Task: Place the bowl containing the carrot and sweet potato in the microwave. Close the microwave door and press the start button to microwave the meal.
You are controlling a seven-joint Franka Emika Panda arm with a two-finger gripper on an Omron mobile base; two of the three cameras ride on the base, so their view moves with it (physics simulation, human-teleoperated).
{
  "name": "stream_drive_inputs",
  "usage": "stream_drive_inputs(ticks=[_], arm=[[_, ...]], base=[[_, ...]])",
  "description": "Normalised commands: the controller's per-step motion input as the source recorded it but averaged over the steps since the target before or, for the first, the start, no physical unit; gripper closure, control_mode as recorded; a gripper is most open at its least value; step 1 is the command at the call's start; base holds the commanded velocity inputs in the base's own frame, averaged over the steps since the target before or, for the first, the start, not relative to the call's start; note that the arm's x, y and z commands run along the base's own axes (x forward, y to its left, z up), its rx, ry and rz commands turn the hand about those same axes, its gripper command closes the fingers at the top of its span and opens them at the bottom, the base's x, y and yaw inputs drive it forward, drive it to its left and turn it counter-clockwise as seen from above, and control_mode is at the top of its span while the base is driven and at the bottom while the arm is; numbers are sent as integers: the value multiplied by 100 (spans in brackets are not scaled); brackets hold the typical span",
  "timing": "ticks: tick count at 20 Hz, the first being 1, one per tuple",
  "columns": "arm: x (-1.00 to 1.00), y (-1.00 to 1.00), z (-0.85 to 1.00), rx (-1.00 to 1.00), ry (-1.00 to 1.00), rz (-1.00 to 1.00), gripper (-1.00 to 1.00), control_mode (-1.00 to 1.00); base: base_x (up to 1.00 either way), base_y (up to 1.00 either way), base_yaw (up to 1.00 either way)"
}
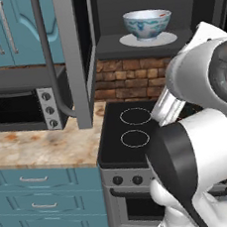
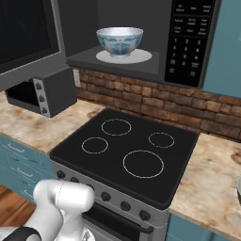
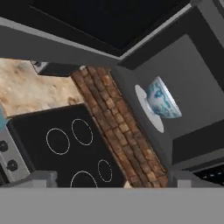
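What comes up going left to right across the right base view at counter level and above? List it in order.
toaster oven → bowl on the turntable plate → microwave keypad panel

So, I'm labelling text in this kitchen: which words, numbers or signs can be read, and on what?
Nothing can be read.
Microwave keypad panel: rows of pale marks, too small and blurred to read.
Toaster oven knobs: no legible markings.
Stove knobs: no legible markings.
Bowl: painted pattern, no lettering.
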Motion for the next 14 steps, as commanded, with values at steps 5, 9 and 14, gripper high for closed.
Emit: stream_drive_inputs(ticks=[5,9,14], arm=[[-11,93,0,-26,-9,0,-100,-100],[-2,76,0,-21,-9,0,-100,-100],[0,66,0,-17,-17,0,-100,-100]], base=[[0,0,0],[0,0,0],[0,0,0]])
